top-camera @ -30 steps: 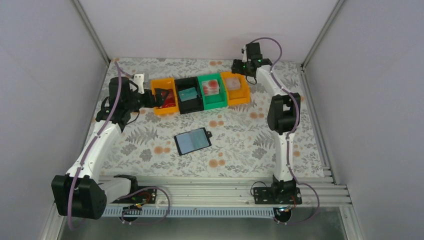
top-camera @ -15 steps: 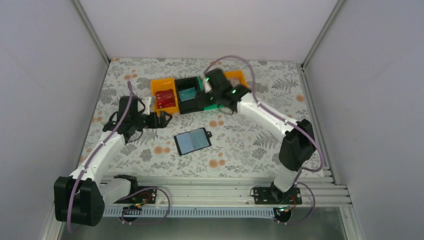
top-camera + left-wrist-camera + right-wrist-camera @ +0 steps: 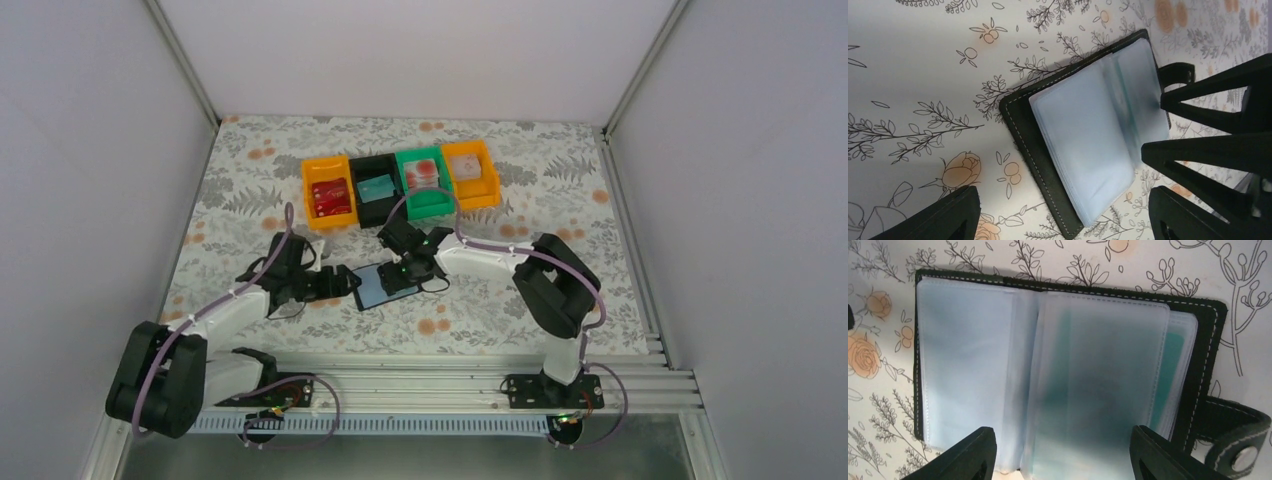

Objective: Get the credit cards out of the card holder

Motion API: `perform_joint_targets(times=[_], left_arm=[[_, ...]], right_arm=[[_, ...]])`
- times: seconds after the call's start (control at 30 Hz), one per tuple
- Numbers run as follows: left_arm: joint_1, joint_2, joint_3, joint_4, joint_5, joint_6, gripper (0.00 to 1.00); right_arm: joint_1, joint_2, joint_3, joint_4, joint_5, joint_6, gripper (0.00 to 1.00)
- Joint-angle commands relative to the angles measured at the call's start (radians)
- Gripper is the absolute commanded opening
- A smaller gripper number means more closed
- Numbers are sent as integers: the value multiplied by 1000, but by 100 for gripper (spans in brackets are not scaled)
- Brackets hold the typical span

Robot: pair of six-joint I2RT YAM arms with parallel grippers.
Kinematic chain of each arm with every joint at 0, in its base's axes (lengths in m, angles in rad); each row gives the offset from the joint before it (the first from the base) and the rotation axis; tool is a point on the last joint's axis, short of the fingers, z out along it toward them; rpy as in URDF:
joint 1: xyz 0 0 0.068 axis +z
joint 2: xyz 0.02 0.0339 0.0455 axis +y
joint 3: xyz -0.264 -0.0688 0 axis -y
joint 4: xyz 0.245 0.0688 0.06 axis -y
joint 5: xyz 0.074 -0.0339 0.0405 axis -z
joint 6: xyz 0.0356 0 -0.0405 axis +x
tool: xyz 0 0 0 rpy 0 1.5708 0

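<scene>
The black card holder lies open on the floral counter at the centre of the overhead frame, below a row of coloured bins. The left hand sits just beside its left edge, jaws spread and gripping nothing. The right hand is over its pale sleeves, likewise released. A teal card shows inside a right-side sleeve.

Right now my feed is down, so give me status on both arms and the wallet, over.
Left fingers open, right fingers open, both poised at the open black book-like card holder. Thin cards inside its clear sleeves. Nothing in the way.
</scene>
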Motion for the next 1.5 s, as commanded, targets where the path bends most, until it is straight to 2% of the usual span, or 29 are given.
perform_joint_targets(times=[0.0,0.23,0.33,0.47,0.73,0.83,0.93,1.13,1.3,1.47], left_arm=[[-10,32,-32,111,4,-83,83],[-9,57,-101,195,16,-175,84],[-9,61,-140,255,28,-228,85],[-10,80,-183,361,50,-288,84],[-10,100,-214,459,64,-342,68],[-10,99,-215,457,54,-345,61],[-10,98,-208,441,40,-339,61],[-10,110,-206,431,19,-337,60],[-10,114,-204,418,5,-337,59],[-10,127,-208,431,6,-342,56]], right_arm=[[-11,36,-5,45,49,49,69],[-20,58,-12,43,56,55,76],[-19,55,-49,113,-44,26,76],[-20,52,-92,211,-199,17,72],[-34,1,-130,299,-361,38,67],[-51,-24,-133,289,-365,46,67],[-69,-77,-105,248,-344,38,67],[-102,-156,-51,119,-191,68,64],[-128,-96,-73,85,-110,86,58],[-129,-20,-72,98,-83,78,66]])
